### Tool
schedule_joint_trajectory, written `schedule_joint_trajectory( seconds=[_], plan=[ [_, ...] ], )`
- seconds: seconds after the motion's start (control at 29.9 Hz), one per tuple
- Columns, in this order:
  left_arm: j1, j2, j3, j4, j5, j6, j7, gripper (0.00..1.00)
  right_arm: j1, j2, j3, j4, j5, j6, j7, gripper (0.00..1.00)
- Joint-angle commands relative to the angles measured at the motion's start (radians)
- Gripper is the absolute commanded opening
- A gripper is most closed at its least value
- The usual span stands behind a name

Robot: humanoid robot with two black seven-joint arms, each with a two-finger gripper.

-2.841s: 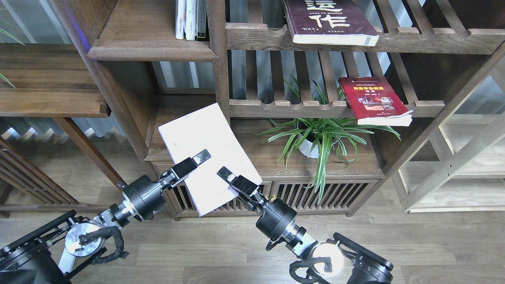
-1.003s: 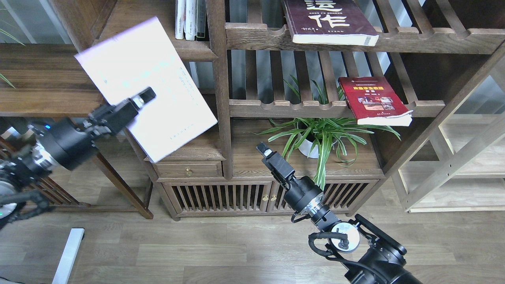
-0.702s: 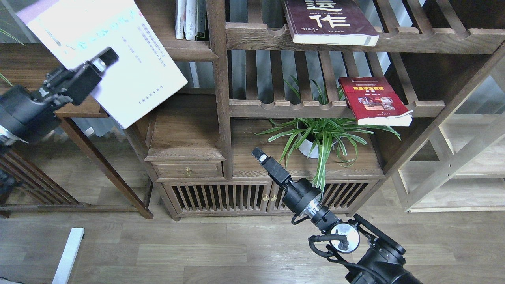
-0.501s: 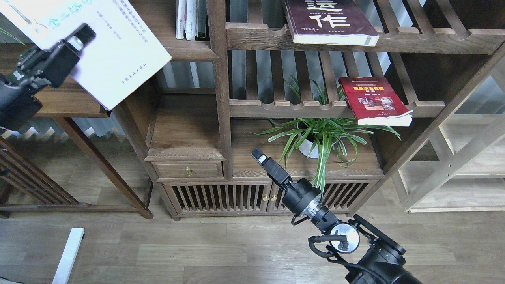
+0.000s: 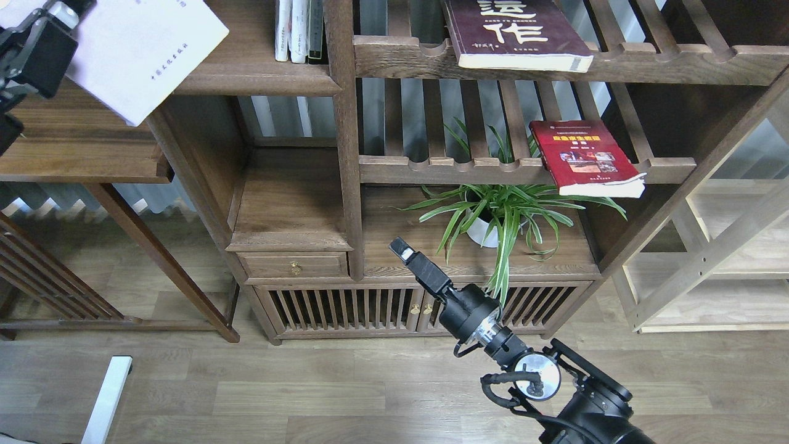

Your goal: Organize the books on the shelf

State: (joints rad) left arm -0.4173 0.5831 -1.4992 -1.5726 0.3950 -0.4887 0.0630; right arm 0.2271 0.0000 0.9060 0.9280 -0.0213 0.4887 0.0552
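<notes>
White book point(image 5: 145, 46) gripped in left claw point(image 5: 58, 12), tilted over shelf point(image 5: 246, 83); right claw point(image 5: 404, 250) empty, gap unreadable.

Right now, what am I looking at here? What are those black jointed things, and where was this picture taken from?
The picture comes from a camera in a robot's head, looking forward and down at a wooden bookcase. The black jointed things are its two arms, each ending in a two-finger gripper.

The left gripper, at the top left corner, holds a pale white book in front of the flat wooden shelf, where slim books stand upright. The right gripper points up in front of the cabinet and holds nothing; I cannot tell whether it is open.

Two more books lie flat on slatted racks: a maroon book with large white characters at the top, and a red book below it. A potted plant stands underneath.
</notes>
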Motion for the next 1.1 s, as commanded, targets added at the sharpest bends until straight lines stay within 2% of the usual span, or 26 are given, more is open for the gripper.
schedule_joint_trajectory(
  seconds=[0.0,0.17,0.4,0.7,0.8,1.07],
  plan=[
    [-0.026,-0.019,0.014,0.002,0.057,0.076,0.000,0.00,0.006,0.000,-0.001,0.002,0.000,0.000,0.000,0.99],
    [-0.089,-0.054,0.022,0.022,0.105,0.283,0.000,0.00,0.005,0.000,-0.006,0.005,0.000,0.000,0.000,0.99],
    [-0.182,-0.054,0.115,0.040,0.125,0.415,0.000,0.00,-0.006,0.000,-0.006,0.006,0.000,0.000,0.000,0.99],
    [-0.284,-0.123,0.270,0.052,0.248,0.682,-0.002,0.00,-0.012,0.000,0.001,0.008,0.000,0.000,0.002,0.99],
    [-0.325,-0.152,0.313,0.080,0.269,0.731,-0.002,0.00,-0.012,0.000,0.002,0.008,0.000,0.000,0.000,0.99],
    [-0.475,-0.215,0.381,0.244,0.308,0.782,-0.015,0.00,-0.026,-0.020,0.013,0.008,0.004,0.000,0.000,0.99]
  ],
)
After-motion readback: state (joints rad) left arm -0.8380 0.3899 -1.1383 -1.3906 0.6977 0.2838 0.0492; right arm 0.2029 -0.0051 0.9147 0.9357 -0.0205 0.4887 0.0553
